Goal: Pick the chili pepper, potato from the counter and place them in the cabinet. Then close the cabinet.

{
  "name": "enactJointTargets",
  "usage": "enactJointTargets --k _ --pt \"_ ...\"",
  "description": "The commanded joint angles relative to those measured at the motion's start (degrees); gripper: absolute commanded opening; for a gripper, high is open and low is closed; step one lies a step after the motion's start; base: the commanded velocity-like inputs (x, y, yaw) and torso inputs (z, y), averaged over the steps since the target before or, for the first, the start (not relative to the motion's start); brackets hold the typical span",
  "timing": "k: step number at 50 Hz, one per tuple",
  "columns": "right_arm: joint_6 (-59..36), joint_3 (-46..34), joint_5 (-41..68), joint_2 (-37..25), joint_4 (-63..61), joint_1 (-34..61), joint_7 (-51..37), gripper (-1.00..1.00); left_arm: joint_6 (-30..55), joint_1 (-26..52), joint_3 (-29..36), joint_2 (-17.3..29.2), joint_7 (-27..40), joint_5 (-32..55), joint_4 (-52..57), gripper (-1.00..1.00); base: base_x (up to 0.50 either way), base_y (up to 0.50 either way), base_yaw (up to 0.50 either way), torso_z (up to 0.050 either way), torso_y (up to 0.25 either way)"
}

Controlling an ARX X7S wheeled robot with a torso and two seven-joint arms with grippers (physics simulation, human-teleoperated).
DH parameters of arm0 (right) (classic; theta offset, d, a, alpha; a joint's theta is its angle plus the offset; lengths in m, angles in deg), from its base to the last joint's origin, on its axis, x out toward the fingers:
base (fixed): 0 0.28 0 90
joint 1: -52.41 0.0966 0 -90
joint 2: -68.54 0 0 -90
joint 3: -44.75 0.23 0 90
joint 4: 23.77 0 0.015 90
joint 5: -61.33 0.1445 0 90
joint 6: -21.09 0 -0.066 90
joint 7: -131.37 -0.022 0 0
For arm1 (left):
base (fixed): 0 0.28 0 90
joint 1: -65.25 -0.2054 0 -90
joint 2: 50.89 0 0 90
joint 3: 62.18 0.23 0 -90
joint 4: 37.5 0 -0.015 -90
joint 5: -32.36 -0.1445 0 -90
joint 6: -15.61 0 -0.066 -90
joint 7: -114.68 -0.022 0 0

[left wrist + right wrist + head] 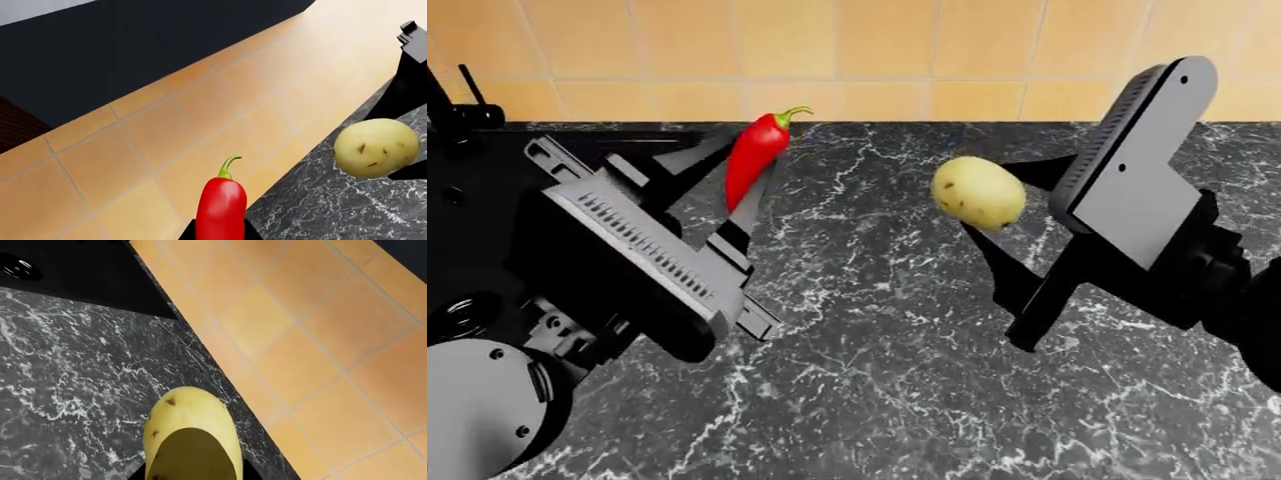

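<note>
The chili pepper is glossy bright red, long and tapered, with a curved green stem at its upper end. It is clamped in the left tool, held up above the table near the tiled wall. The potato is a pale-yellow oval with a few brown specks, clamped in the right tool and lifted above the table, well apart from the pepper.

The head view shows both arms at once, each with its catch, and the black sink at the left edge of the dark, white-veined stone. The left wrist view shows the pepper close up, stem pointing toward the orange tiles, and also the potato off to one side above the table, with a dark panel above the tiles. The right wrist view shows the potato up close, part of it in shadow, with the table beneath, a corner of the sink and the tiles beyond.
</note>
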Motion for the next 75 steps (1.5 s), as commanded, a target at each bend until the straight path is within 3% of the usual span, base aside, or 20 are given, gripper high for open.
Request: enactJointTargets --k 1,22,75 --pt "-1.41 -2.29 -2.98 1.20 -1.16 2.32 1.06 -1.00 -1.13 -0.99 -0.54 1.75 0.96 3.55 0.99 -1.00 0.00 0.50 0.00 0.000 0.000" --pt "-2.23 -3.87 -4.53 3.15 -1.75 5.40 2.00 -1.00 2.20 1.76 -1.63 4.12 0.31 5.88 3.99 -1.00 0.00 0.50 0.00 0.000 0.000" --pt "-1.75 -4.83 -5.25 3.76 -2.32 6.26 2.02 -1.00 2.97 -0.31 -0.55 7.40 -1.86 5.81 4.71 -1.00 -0.05 0.50 0.00 0.000 0.000"
